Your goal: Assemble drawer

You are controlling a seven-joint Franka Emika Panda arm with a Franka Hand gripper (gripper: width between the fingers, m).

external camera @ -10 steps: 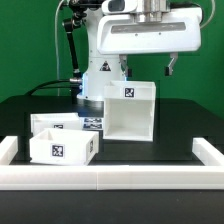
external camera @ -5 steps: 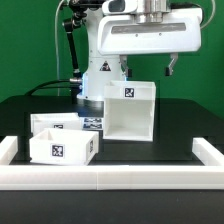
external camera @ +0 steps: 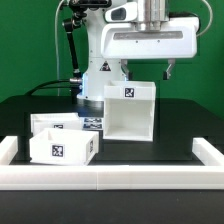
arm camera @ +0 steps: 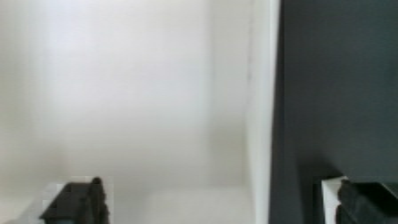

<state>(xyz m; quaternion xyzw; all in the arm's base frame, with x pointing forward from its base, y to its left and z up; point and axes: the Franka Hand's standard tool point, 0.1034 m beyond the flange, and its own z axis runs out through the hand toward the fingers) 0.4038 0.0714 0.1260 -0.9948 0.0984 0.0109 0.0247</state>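
Note:
A tall white open-fronted drawer housing [external camera: 130,112] with a marker tag stands in the middle of the black table. A smaller white drawer box [external camera: 62,140] with tags lies to the exterior view's left of it. My gripper [external camera: 148,68] hangs open and empty just above the housing's top. In the wrist view my gripper [arm camera: 219,205] shows two dark fingertips [arm camera: 75,200] wide apart. A blurred white panel of the housing [arm camera: 143,100] lies under one fingertip. The black table [arm camera: 338,90] lies under the other.
The marker board [external camera: 93,124] lies flat between the drawer box and the housing. A low white wall [external camera: 110,178] borders the table's front and both sides. The robot's base [external camera: 100,72] and cables stand behind the housing.
The arm's hand has shifted a little toward the robot's base above the housing. The parts on the table have not moved.

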